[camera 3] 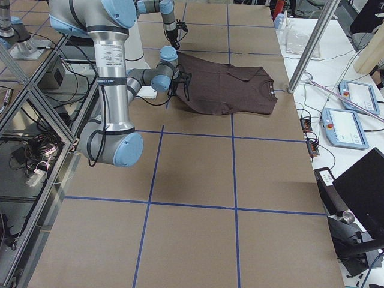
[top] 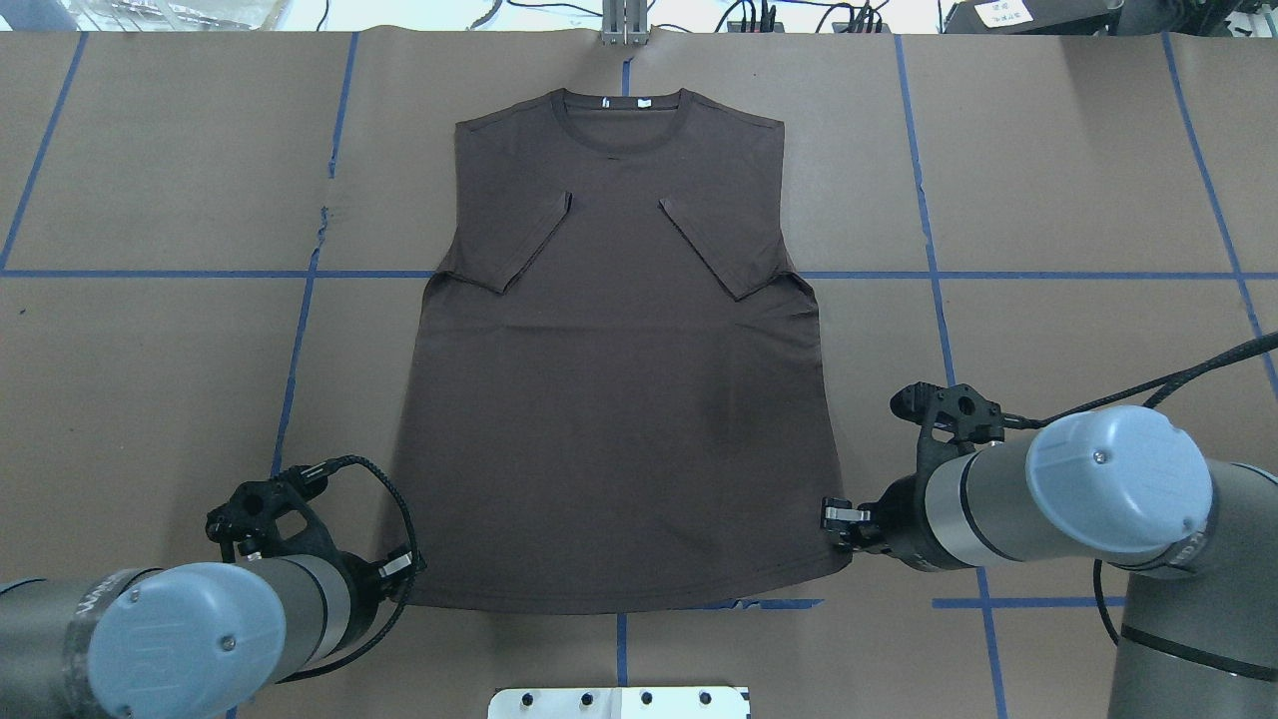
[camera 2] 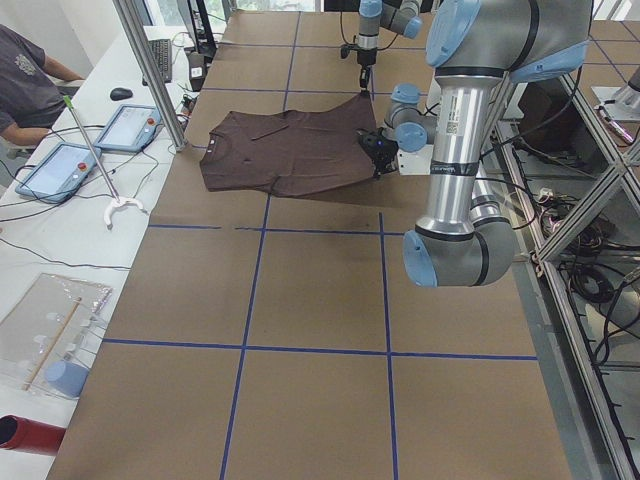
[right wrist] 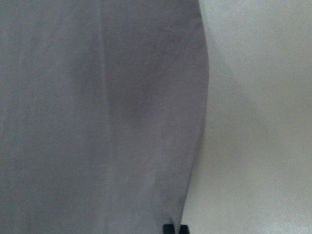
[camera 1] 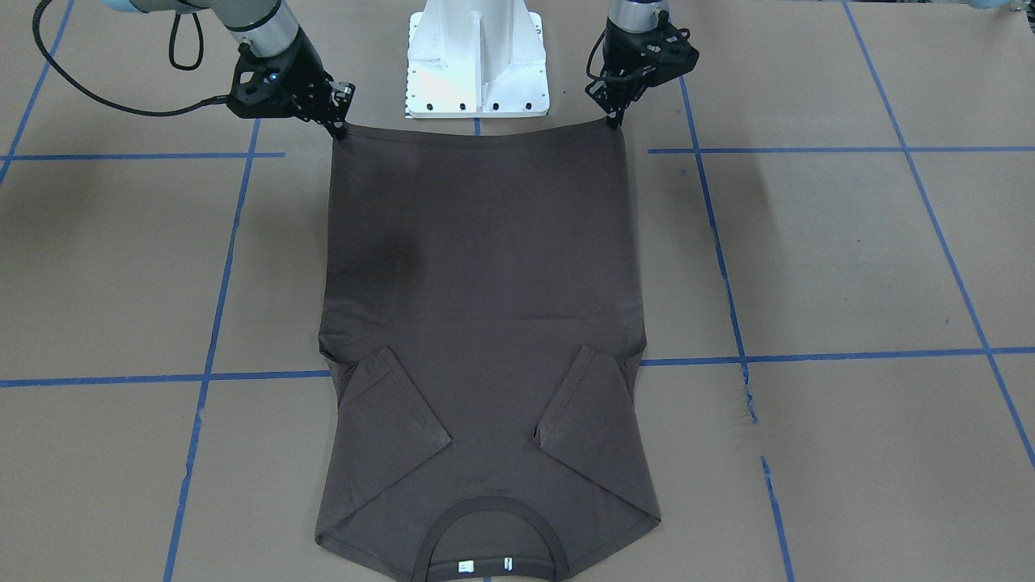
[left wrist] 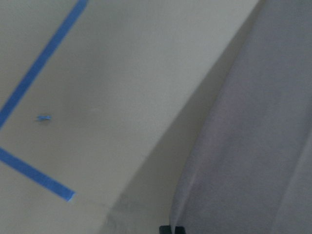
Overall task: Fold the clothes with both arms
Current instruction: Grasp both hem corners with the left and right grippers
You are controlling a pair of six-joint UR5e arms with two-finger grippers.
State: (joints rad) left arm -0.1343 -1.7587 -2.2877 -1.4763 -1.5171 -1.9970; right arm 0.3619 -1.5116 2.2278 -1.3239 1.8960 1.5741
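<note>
— Where is the T-shirt (camera 1: 485, 267) lying?
— It is lying spread on the bench (camera 1: 849, 259), sleeves (camera 1: 388, 420) folded in, collar (camera 1: 493, 505) away from me. My left fingers (camera 1: 617, 120) and right fingers (camera 1: 340, 129) are each pinching one hem corner.

Bright, even light from overhead — only soft grey shadows lie on the table (camera 1: 849, 259) and one dim patch on the T-shirt (camera 1: 485, 323). My wrist views are blurred, washed pale; the outside views are sharp.
</note>
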